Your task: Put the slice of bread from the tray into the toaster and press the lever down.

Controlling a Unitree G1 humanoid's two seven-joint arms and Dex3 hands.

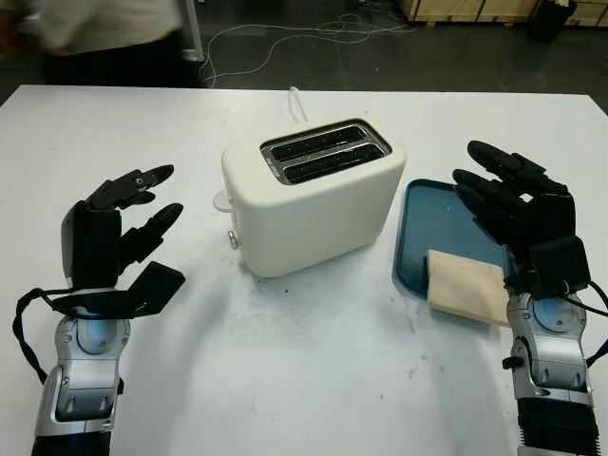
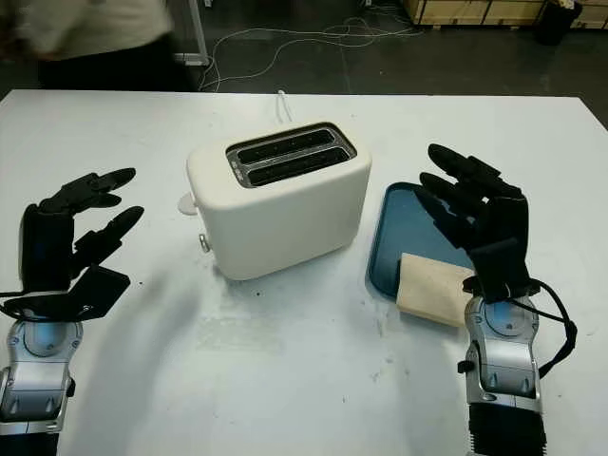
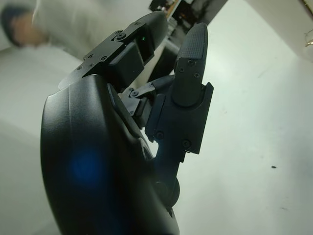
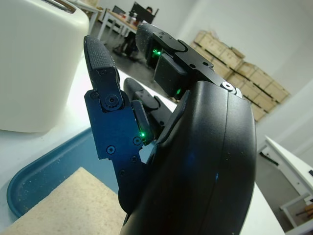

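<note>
While my right hand hovers open over the tray, holding nothing, the bread lies flat at the tray's near edge, just below my palm and toward me. Its long side runs roughly across the table. My left hand is open too, well apart, beyond the toaster. So the right one is nearer. The right wrist view shows the bread's grainy surface under my fingers; the head views show both empty slots.

A cream-white toaster with dark slots sits at centre frame on a white table. At right, a pale tan slice of bread lies on a dark teal-blue tray — both hands matte black, left hand and right hand.
</note>
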